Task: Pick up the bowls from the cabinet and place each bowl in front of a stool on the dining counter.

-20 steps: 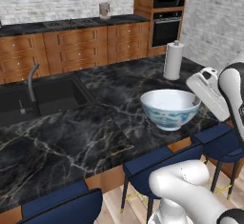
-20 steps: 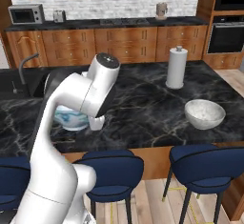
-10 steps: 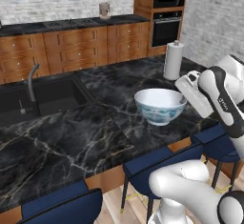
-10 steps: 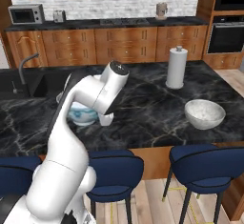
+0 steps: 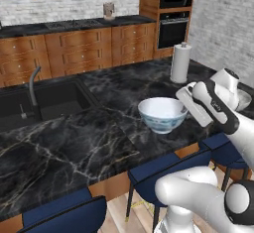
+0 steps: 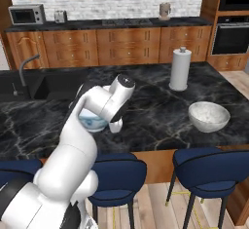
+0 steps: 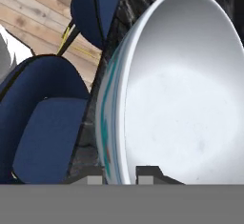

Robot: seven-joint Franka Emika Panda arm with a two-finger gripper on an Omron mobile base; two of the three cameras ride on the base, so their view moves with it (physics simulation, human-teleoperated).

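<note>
The blue-patterned bowl (image 5: 162, 114) is gripped at its near rim by the closed pincer (image 7: 120, 174), one finger inside and one outside, close above the table (image 5: 74, 147) near its front edge. A stool (image 7: 45, 123) is seen just beyond that edge, below the bowl. Whether the base touches the table cannot be told. The marble bowl (image 6: 208, 116) is placed far right.

Counts on and around the dining counter (image 6: 155, 111)

Two bowls: one blue-floral bowl (image 5: 162, 114) at 9 o'clock of the marble-grey bowl (image 6: 208, 116). One paper towel roll (image 6: 180, 69) at 12. Three navy stools (image 6: 115, 175). One faucet (image 5: 32, 84).
</note>
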